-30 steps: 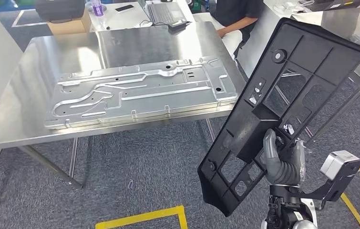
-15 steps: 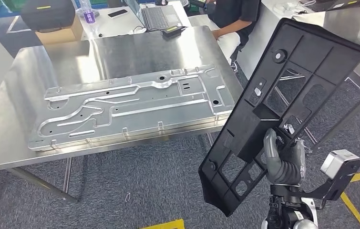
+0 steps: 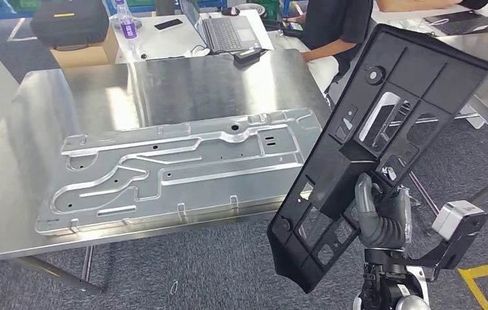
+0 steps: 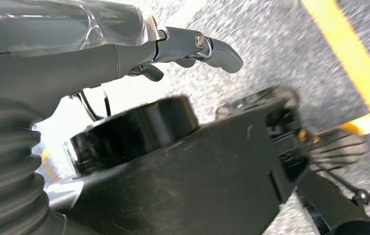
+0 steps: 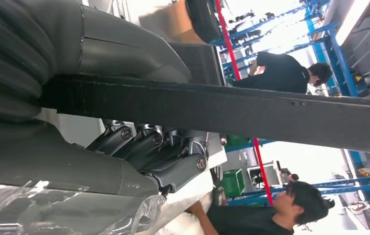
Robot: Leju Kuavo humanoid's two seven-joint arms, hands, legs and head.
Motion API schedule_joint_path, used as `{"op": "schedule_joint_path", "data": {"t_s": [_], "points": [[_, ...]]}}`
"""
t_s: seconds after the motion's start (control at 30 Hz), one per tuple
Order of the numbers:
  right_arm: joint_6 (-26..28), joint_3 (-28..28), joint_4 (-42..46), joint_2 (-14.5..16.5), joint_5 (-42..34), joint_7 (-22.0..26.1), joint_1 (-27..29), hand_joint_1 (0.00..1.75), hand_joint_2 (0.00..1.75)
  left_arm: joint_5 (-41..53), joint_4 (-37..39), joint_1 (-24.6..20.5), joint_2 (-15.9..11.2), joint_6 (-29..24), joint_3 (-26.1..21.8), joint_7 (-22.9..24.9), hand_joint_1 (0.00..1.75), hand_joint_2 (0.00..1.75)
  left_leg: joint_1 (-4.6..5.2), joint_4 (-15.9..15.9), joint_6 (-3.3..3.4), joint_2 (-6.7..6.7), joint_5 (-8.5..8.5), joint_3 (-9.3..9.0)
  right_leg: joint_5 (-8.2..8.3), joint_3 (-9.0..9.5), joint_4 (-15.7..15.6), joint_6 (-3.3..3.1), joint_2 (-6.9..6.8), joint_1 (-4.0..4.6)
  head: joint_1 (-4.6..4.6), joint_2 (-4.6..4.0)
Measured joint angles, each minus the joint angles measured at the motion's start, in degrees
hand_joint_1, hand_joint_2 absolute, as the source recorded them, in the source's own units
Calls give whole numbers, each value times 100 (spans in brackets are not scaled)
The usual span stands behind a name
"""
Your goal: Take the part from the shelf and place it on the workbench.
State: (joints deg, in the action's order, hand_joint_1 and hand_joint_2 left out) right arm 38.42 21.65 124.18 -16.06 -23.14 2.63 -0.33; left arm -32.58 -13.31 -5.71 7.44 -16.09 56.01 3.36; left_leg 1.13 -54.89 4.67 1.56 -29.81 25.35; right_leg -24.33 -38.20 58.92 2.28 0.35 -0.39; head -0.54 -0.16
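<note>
The right hand's fingers (image 3: 365,205) are wrapped around a rib low on the black plastic frame panel (image 3: 383,142), the right hand (image 3: 383,219) carrying it upright and tilted, probably so it clears the steel workbench (image 3: 183,77). The panel hangs off the bench's near right corner, above carpet: flat, ribbed, full of cut-outs. A stamped metal plate (image 3: 176,168) fills the near edge. The left hand (image 4: 192,46) holds nothing, fingers loosely extended.
</note>
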Motion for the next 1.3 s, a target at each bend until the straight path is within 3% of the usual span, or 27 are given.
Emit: {"op": "schedule_joint_path", "data": {"t_s": [0.03, 0.07, 0.13, 0.17, 0.23, 0.3, 0.33, 0.37, 0.4, 0.43, 0.5, 0.53, 0.57, 0.63, 0.7, 0.73, 0.8, 0.83, 0.87, 0.9, 0.97, 1.03, 1.17, 1.3], "points": [[0, 3, -4, -7, -10, -4, 0, 175, 175, -1, 0, 1, 5, -1, 1, 9, 0, 175, 12, 20, -32, 5, -65, -66, 224, 22, -159, -37, 6, 16, -1, 0], [0, 6, -7, -13, -15, -11, -9, 175, 175, 1, 0, -5, 9, -2, 2, 16, 0, 175, 26, 17, -66, 7, -88, -142, 272, 52, -227, -63, 14, 19, -1, 0], [0, 9, -10, -30, 36, -68, -61, 175, 175, 9, 1, -20, 8, 8, 6, 28, 0, 175, 46, -109, -127, -8, -52, -181, 212, 204, -275, -118, 27, -19, -3, 2], [0, 10, -15, -44, 82, -122, -113, 175, 175, 20, 1, -35, 8, 22, 13, 31, 0, 175, 42, -333, -159, -23, -22, -89, 171, 285, -297, -147, 26, -44, -10, 2], [-11, 15, -42, -112, 129, -293, -266, 175, 175, 74, 2, -59, 8, 75, 36, 48, 0, 175, -9, -1030, -243, -49, -134, 356, 59, 428, -312, -182, 24, -75, -27, 2], [-61, 22, -104, -244, 31, -505, -493, 175, 175, 161, 2, -72, 2, 137, 67, 70, 0, 175, -78, -1646, -329, -58, -500, 907, -73, 552, -312, -177, 32, -96, -34, 1], [-104, 22, -150, -329, -50, -603, -621, 175, 175, 197, 2, -78, -1, 156, 80, 78, 0, 175, -104, -1748, -362, -60, -654, 1102, -143, 632, -311, -160, 36, -110, -37, 1], [-156, 19, -207, -420, -133, -688, -749, 175, 175, 224, 2, -85, -4, 164, 93, 74, 0, 175, -124, -1676, -387, -65, -698, 1213, -216, 727, -311, -138, 39, -124, -38, 1], [-212, 15, -267, -512, -203, -761, -875, 175, 175, 235, 2, -89, -7, 140, 107, 37, 0, 175, -139, -1440, -403, -71, -579, 1251, -291, 834, -310, -110, 38, -137, -38, 1], [-256, 11, -326, -600, -249, -825, -990, 175, 175, 231, 2, -84, -9, 87, 121, -41, 0, 175, -149, -1094, -404, -75, -275, 1244, -366, 944, -311, -82, 40, -146, -38, 1], [-325, 9, -453, -775, -278, -969, -1203, 175, 175, 189, 3, -35, -18, -41, 144, -322, 0, 175, -134, -456, -359, -88, 532, 1234, -517, 1119, -298, -11, 47, -141, -40, -1], [-355, 5, -521, -875, -271, -1056, -1301, 175, 175, 157, 3, -14, -23, -81, 150, -489, 0, 175, -122, -303, -319, -89, 812, 1235, -581, 1167, -300, 30, 55, -132, -35, 0], [-385, 2, -584, -978, -262, -1135, -1394, 175, 175, 131, 4, -7, -28, -97, 154, -633, 0, 175, -103, -254, -275, -91, 936, 1241, -628, 1198, -311, 71, 59, -129, -30, -1], [-436, -6, -671, -1168, -234, -1254, -1558, 175, 175, 76, 3, -44, -34, -133, 160, -865, 0, 175, -100, -246, -196, -85, 910, 1206, -694, 1237, -364, 141, 56, -145, -17, 1], [-461, -10, -725, -1301, -164, -1320, -1686, 175, 175, -23, 2, -92, -32, -190, 161, -1165, 0, 175, -116, -180, -121, -78, 875, 1139, -829, 1147, -145, 176, 27, -151, -10, 1], [-477, -12, -760, -1364, -109, -1359, -1737, 175, 175, -110, 2, -107, -29, -175, 157, -1375, 0, 175, -123, -156, -85, -75, 853, 1099, -948, 980, 165, 181, 12, -144, -5, 1], [-559, 1, -871, -1492, 13, -1454, -1841, 175, 175, -360, 2, -116, -20, 71, 120, -1785, 0, 175, -109, -145, -29, -71, 793, 1033, -1156, 467, 961, 182, 4, -127, 1, 1], [-636, 19, -956, -1556, 77, -1503, -1900, 175, 175, -520, 2, -115, -16, 304, 83, -1948, 0, 175, -99, -145, -15, -67, 761, 999, -1160, 232, 1236, 183, 4, -122, 3, 1], [-728, 42, -1049, -1616, 137, -1548, -1970, 175, 175, -675, 2, -113, -14, 556, 37, -2069, 0, 175, -89, -145, -11, -61, 726, 958, -1051, 87, 1308, 182, 3, -120, 4, 1], [-823, 68, -1149, -1666, 198, -1583, -2049, 175, 175, -805, 2, -114, -14, 778, -10, -2160, 0, 175, -83, -146, -14, -53, 691, 910, -832, 50, 1153, 177, 3, -120, 5, 1], [-978, 108, -1347, -1728, 317, -1602, -2207, 175, 175, -929, 2, -130, -14, 987, -79, -2258, 0, 175, -73, -147, -47, -38, 620, 818, -283, 226, 419, 155, 1, -114, 5, 1], [-1087, 136, -1564, -1751, 417, -1563, -2365, 175, 175, -949, 2, -160, -15, 973, -114, -2274, 0, 175, -52, -161, -90, -22, 571, 792, -35, 402, -146, 116, 6, -97, 6, 0], [-1167, 180, -1884, -1766, 478, -1476, -2564, 175, 175, -951, 2, -169, -16, 930, -172, -2262, 0, 175, -44, -141, -66, -20, 564, 795, -41, 436, -267, 86, 23, -66, 1, 1], [-1236, 201, -2086, -1765, 417, -1358, -2661, 175, 175, -903, 2, -179, -16, 845, -211, -2189, 0, 175, -52, -85, -91, -25, 575, 752, -58, 452, -267, 52, 30, -54, -1, 1]]}}
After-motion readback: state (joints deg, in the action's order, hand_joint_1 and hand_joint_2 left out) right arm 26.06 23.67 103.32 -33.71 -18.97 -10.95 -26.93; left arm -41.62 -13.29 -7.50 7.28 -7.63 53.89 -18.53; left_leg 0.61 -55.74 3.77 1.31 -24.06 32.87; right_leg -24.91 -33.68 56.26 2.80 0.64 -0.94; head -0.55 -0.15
